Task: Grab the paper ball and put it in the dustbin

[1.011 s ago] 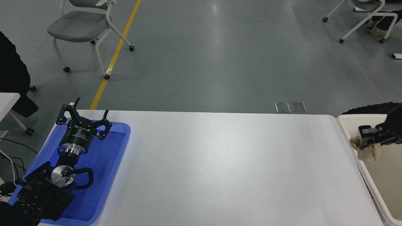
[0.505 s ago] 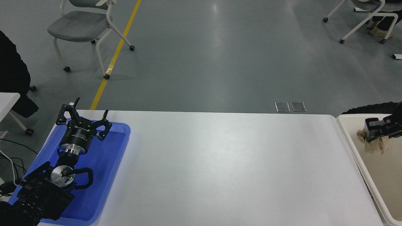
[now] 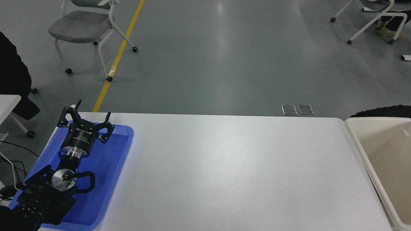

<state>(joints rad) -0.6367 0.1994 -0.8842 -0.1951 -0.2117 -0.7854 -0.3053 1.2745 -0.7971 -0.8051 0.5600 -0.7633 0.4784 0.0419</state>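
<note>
The right arm is nowhere to be seen from here, and neither is the paper ball; I can't tell where the ball is.

The bin (image 3: pixel 354 136) stands at the right end of the table (image 3: pixel 237 173), its cream rim running along the table's right edge and its smooth inner walls showing down into a plain beige floor. Only part of the bin is in view, as the picture's edge cuts off the rest.

The left arm lies parked at the lower left, stretched over the blue tray (image 3: pixel 109 179) that sits on the table's left end. The left gripper (image 3: pixel 86 119) points away toward the far edge with its fingers spread wide, holding nothing. A small green light glows on the arm's wrist joint.

Past the table the grey floor runs off with a yellow line (image 3: pixel 118 54) slanting across it. A grey chair (image 3: pixel 85 29) on castors stands beside that line at the upper left, and part of another chair (image 3: pixel 369 19) shows at the upper right. Two small metal plates (image 3: pixel 297 109) are set in the floor just beyond the table's far edge.
</note>
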